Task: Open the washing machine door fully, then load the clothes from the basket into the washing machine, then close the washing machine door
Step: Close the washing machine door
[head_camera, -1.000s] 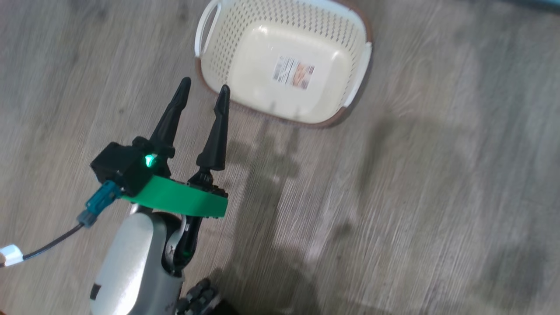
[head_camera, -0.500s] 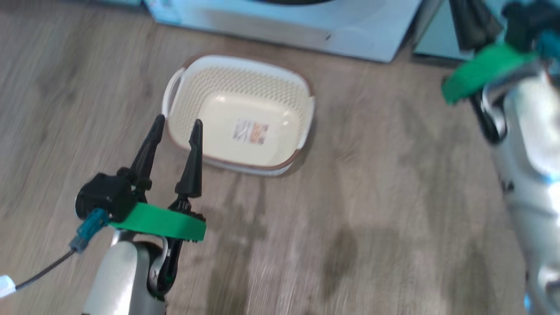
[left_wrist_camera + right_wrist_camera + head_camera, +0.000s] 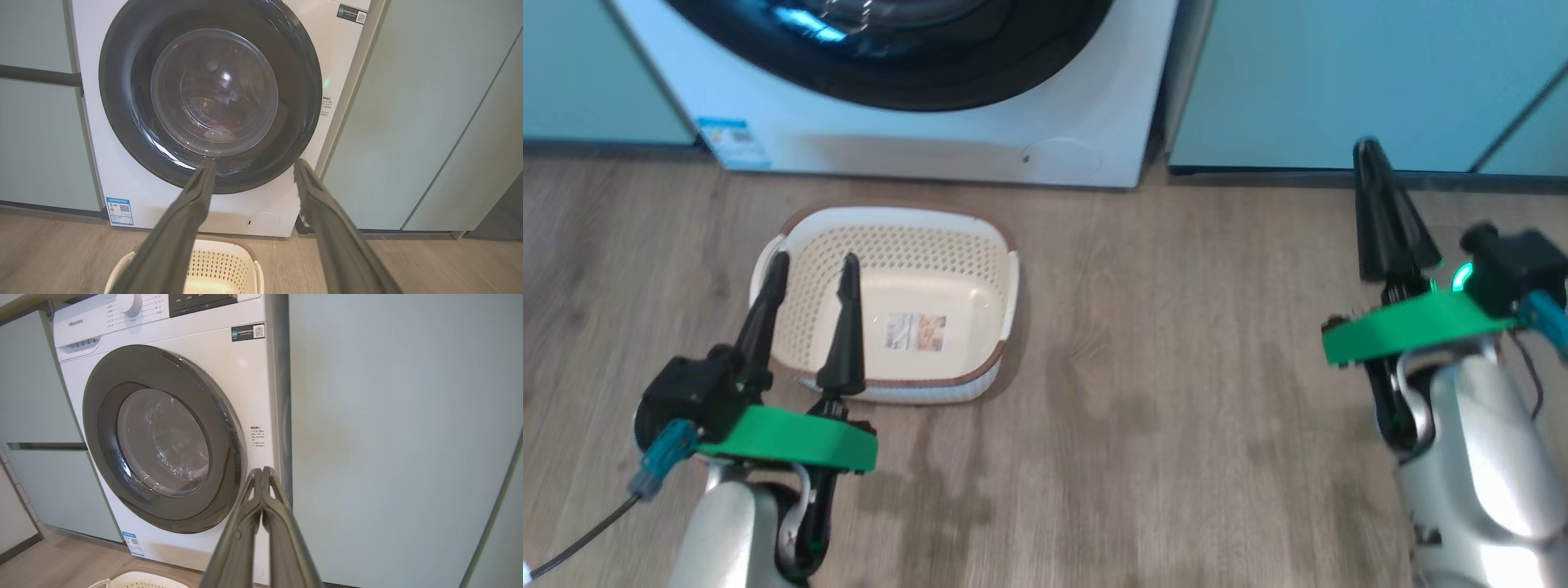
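While clothes [image 3: 216,130] lie behind the shut door [image 3: 122,102], the basket [image 3: 890,245] shows bare bottom; left hand [image 3: 814,260] wide, right hand [image 3: 1370,151] pinched.

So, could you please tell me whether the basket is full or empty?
Empty: the basket shows its bare perforated walls and the label on its bottom, with no fabric inside.

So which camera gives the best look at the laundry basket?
The head view: the basket shows whole from above, empty, label on its bottom, though the left gripper overlaps its left side. The left wrist view crops it to one end; the right wrist view to a sliver of rim.
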Robot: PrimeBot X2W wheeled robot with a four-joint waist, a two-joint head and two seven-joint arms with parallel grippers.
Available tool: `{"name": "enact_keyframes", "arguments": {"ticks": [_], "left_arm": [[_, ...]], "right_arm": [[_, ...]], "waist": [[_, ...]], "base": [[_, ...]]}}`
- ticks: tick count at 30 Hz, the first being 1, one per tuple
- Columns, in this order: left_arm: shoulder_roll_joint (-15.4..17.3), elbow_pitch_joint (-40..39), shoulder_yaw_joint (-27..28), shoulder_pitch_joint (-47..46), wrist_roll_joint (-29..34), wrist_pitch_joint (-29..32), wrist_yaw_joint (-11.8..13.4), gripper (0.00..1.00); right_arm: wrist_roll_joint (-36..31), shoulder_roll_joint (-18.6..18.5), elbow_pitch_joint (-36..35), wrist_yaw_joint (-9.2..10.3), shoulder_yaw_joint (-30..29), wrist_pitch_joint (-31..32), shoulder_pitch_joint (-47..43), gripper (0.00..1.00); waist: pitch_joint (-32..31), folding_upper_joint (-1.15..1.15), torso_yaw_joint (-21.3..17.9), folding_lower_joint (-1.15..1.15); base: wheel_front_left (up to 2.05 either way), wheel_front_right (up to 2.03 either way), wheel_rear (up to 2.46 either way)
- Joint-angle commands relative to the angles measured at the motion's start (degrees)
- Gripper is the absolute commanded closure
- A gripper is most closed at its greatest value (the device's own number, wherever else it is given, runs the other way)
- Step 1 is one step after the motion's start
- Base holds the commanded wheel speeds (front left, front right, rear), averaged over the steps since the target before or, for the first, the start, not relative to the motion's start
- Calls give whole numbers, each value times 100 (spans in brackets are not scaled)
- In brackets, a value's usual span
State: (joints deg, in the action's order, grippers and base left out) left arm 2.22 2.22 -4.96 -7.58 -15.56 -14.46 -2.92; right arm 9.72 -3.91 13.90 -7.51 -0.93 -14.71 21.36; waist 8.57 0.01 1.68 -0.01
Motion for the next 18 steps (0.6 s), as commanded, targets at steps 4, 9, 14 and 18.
{"name": "enact_keyframes", "arguments": {"ticks": [4, 9, 14, 18], "left_arm": [[65, -215, 327, 25, -43, -54, 122, 0], [65, -118, 340, 185, -314, -54, 69, 0], [65, 21, 298, 338, -172, -54, -14, 0], [65, 130, 239, 410, -126, -54, 30, 0]], "right_arm": [[219, 98, -395, 2, 241, -29, -314, 100], [397, 101, -493, 2, 240, -29, -563, 100], [406, 102, -502, 2, 141, -29, -833, 100], [243, 102, -490, 2, 79, -29, -1025, 62]], "waist": [[-244, -1, -300, 1], [-367, -1, -405, 1], [-407, -1, -458, 1], [-426, -1, -457, 1]], "base": [[0, 0, 0], [0, 0, 0], [0, 0, 0], [0, 0, 0]]}}
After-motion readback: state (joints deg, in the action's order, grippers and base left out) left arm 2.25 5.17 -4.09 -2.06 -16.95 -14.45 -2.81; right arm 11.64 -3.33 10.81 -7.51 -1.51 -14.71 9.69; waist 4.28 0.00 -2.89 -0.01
